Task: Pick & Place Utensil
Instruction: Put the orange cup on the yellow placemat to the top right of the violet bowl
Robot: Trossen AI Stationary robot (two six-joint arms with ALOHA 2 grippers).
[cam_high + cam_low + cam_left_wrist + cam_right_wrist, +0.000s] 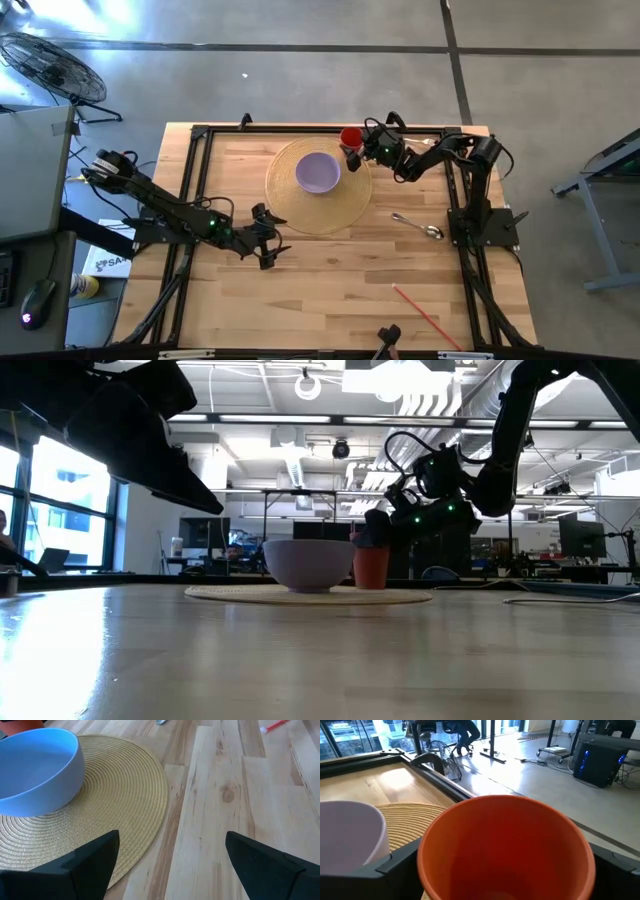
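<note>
An orange-red cup (351,137) stands upright at the far right edge of a round woven placemat (300,205). A lavender bowl (318,172) sits on the mat's middle. My right gripper (357,150) reaches in from the table's right and has the cup (505,845) between its fingers. A metal spoon (418,226) lies on the wood right of the mat. My left gripper (270,240) is open and empty just off the mat's near left edge. In its wrist view (170,865) it faces bare wood at the mat's edge. My right gripper has the cup between its two fingers, one finger (395,865) on each side of the cup, below the rim. The fingers come from the table's right side, roughly level. The cup is upright, and its base (371,584) rests on the mat.
A thin red stick (425,318) lies near the table's front right. A black frame (196,180) runs along the table's edges. Bare wood lies between the mat and the front edge. A floor fan (50,65) stands off the table at the far left.
</note>
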